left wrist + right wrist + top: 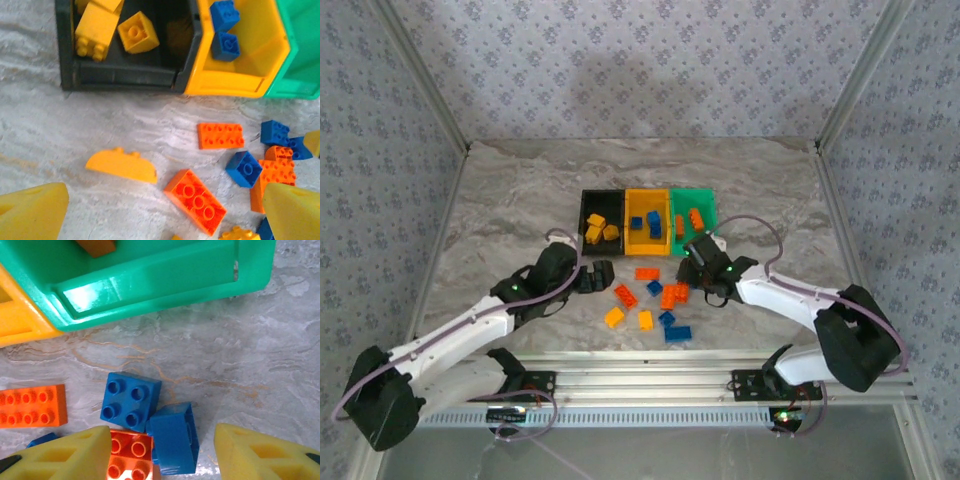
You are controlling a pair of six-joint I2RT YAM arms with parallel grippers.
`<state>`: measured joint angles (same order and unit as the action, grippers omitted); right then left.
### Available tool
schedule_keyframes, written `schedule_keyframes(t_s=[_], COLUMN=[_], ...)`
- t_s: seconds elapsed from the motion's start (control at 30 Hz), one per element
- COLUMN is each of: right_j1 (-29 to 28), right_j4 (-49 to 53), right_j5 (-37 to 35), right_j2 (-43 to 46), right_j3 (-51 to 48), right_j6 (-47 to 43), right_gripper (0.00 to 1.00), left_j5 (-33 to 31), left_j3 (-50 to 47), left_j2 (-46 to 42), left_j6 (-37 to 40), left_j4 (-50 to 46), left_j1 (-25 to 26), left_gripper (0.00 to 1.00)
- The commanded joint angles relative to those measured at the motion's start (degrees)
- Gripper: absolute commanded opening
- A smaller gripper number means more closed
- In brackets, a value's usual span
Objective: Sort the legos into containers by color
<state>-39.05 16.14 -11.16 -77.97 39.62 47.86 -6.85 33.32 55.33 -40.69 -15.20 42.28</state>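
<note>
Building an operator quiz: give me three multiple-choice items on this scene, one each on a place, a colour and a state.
1. Which bin is in the middle of the row? A black; B yellow; C green.
2. What colour are the bricks in the black bin? A blue; B orange; C yellow.
3. How is the left gripper? A open, holding nothing; B shut on a brick; C shut, empty.
Answers: 1 B: the yellow bin has the black bin and the green bin on either side. 2 C: they show yellow. 3 A: its fingers stand wide apart.
</note>
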Motion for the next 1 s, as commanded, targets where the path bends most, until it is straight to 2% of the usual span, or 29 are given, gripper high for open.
schedule_keyframes(t_s=[0.0, 0.17, 0.27, 0.57, 0.77, 0.97], right_j1=[0.33, 0.62, 0.81, 0.99, -0.37, -4.15], right_j4=[1.56, 0.14, 0.07, 1.93, 4.46, 4.6], right_j5=[-2.33, -1.24, -1.39, -2.01, 1.51, 2.49], right_j2=[-2.01, -4.5, -5.08, 1.74, 8.07, -1.39], right_j3=[0.29, 0.11, -0.13, -1.31, 3.42, 17.44], right_j6=[0.98, 0.73, 1.06, -0.26, -5.81, -11.06], right_gripper=[0.57, 0.51, 0.41, 0.18, 0.14, 0.14], left_j5=[-1.03, -2.57, -3.82, -4.8, -4.39, -2.93], left_j3=[-0.99, -1.27, -0.72, -1.21, -2.1, -2.94], left_j2=[-2.49, -3.01, -2.78, -2.9, -4.09, -3.73], left_j6=[-2.24, -1.85, -1.55, -1.53, -0.73, -0.97], left_j4=[-1.05, -2.49, -3.68, -4.29, -4.57, -4.39], left_j1=[0.2, 0.25, 0.26, 0.17, 0.22, 0.21], left_gripper=[1.0, 1.0, 1.0, 1.0, 1.0, 1.0])
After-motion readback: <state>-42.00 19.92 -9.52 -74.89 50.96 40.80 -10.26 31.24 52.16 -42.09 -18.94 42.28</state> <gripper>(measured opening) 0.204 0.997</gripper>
